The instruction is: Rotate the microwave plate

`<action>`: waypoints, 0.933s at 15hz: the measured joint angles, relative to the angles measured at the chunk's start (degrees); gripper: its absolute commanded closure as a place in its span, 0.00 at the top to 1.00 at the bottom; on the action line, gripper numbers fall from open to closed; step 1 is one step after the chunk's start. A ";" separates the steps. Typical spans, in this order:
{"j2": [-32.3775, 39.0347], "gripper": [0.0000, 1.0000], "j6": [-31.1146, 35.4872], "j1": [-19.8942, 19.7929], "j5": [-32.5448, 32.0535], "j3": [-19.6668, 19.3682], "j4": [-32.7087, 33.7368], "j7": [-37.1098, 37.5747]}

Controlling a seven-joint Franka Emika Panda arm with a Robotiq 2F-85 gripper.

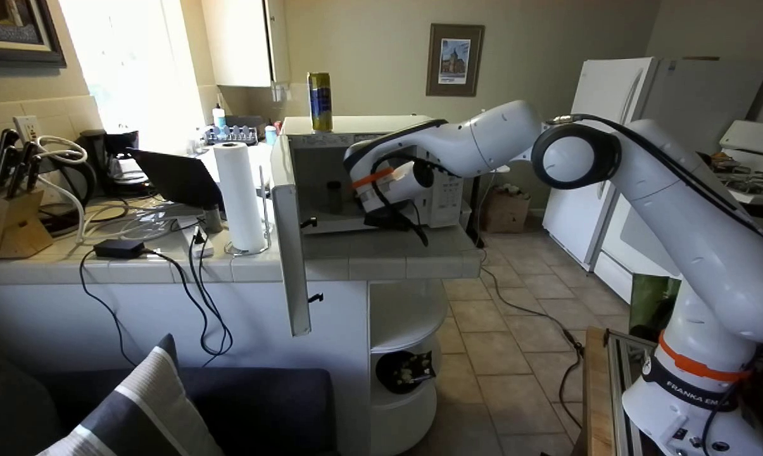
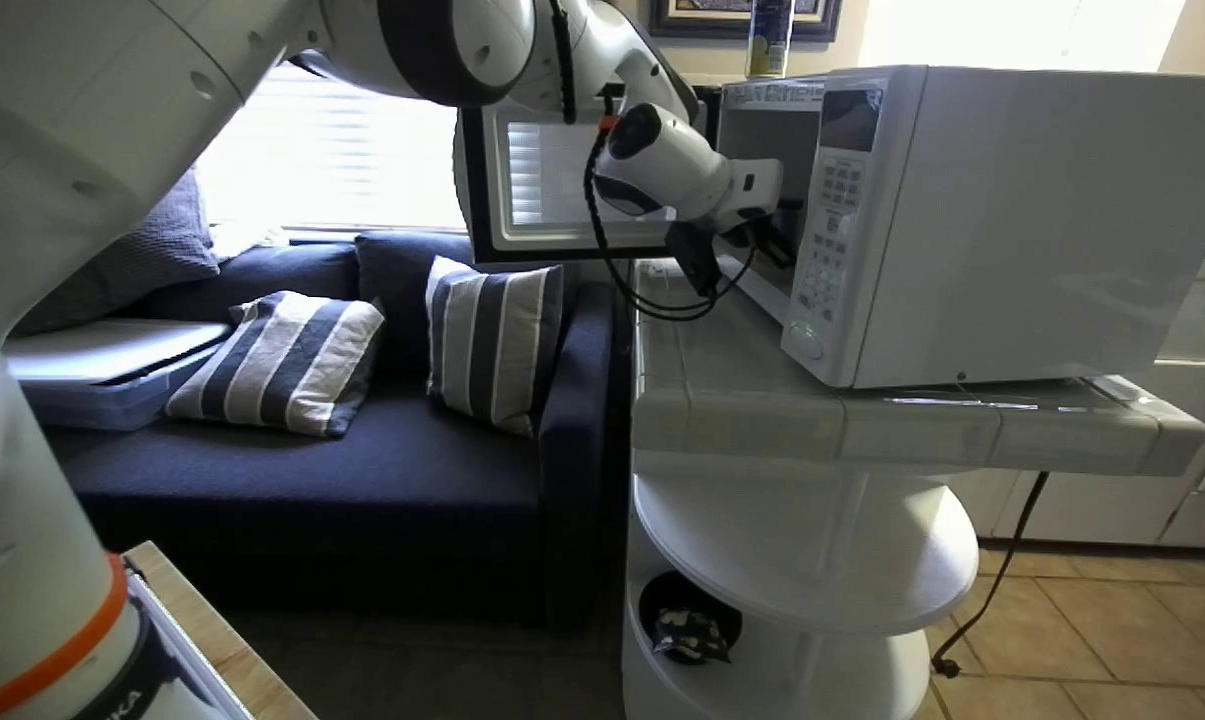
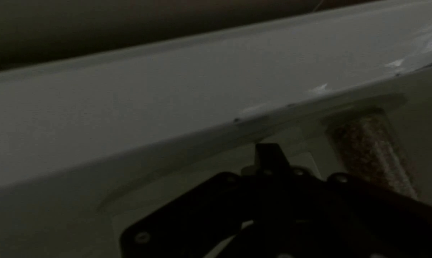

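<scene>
The white microwave (image 1: pixel 446 199) stands on the tiled counter with its door (image 1: pixel 290 253) swung open; it also shows in an exterior view (image 2: pixel 1042 220). My gripper (image 2: pixel 777 245) reaches into the front of the cavity. In the dark wrist view the gripper (image 3: pixel 269 156) looks shut, its fingertips together with nothing seen between them. It is over the clear plate (image 3: pixel 187 179), whose curved edge shows faintly; whether it touches cannot be told. A jar with reddish-brown contents (image 3: pixel 375 154) is at the plate's right; it shows dark in the cavity (image 1: pixel 335 197). The plate is hidden in both exterior views.
A tall can (image 1: pixel 320 101) stands on top of the microwave. A pale band of the microwave (image 3: pixel 129 111) crosses the wrist view. A paper towel roll (image 1: pixel 239 197) and a laptop (image 1: pixel 177 177) are left of the open door. The tiled counter edge (image 1: pixel 381 266) runs below.
</scene>
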 measured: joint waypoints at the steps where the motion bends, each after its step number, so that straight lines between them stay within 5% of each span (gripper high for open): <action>1: -0.10 0.00 -0.07 0.00 0.00 0.29 -0.12 0.13; 14: -0.30 0.00 -1.98 0.18 -0.44 2.50 -0.10 6.82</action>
